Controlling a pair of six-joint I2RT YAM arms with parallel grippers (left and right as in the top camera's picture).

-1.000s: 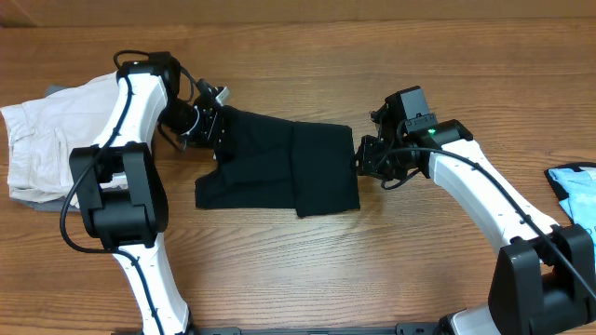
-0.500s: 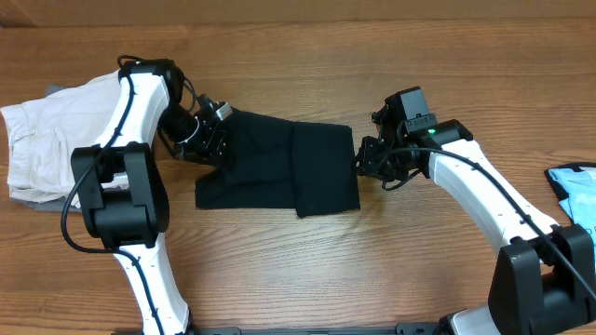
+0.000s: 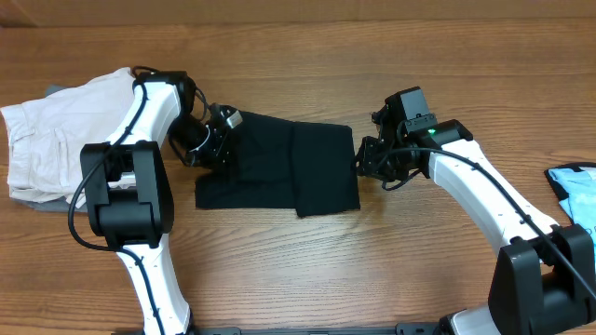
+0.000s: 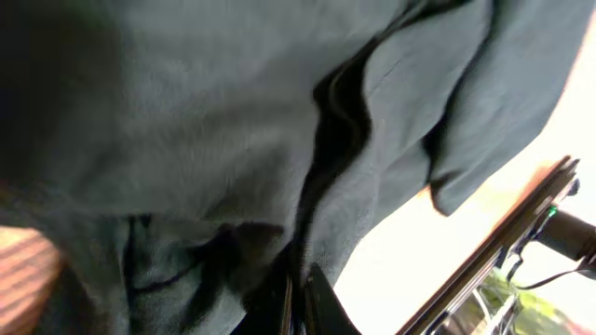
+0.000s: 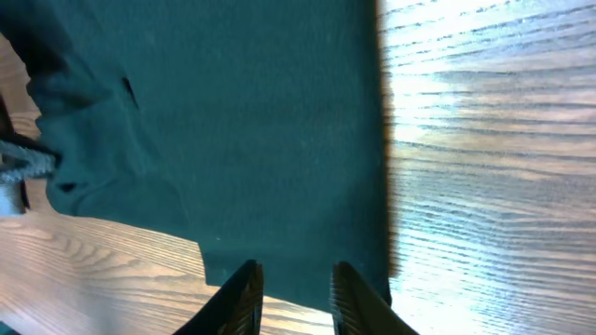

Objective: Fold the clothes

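The clothes, a black T-shirt (image 3: 279, 166), lie partly folded in the middle of the wooden table, with a doubled layer on their right half. My left gripper (image 3: 223, 141) sits at the shirt's upper left edge. In the left wrist view dark fabric (image 4: 233, 140) fills the frame, and the jaws (image 4: 298, 300) are shut with bunched cloth pinched at their tips. My right gripper (image 3: 361, 160) hovers at the shirt's right edge. In the right wrist view its fingers (image 5: 296, 290) stand apart over the hem (image 5: 279, 140), gripping nothing.
A folded off-white garment (image 3: 47, 154) lies at the table's left edge, under the left arm's reach. A light blue item (image 3: 573, 184) pokes in at the right edge. Bare wood (image 3: 372, 270) runs along the front.
My left gripper has slid a little right onto the shirt's left edge and closed on the fabric. The right arm and the shirt's outline have stayed put.
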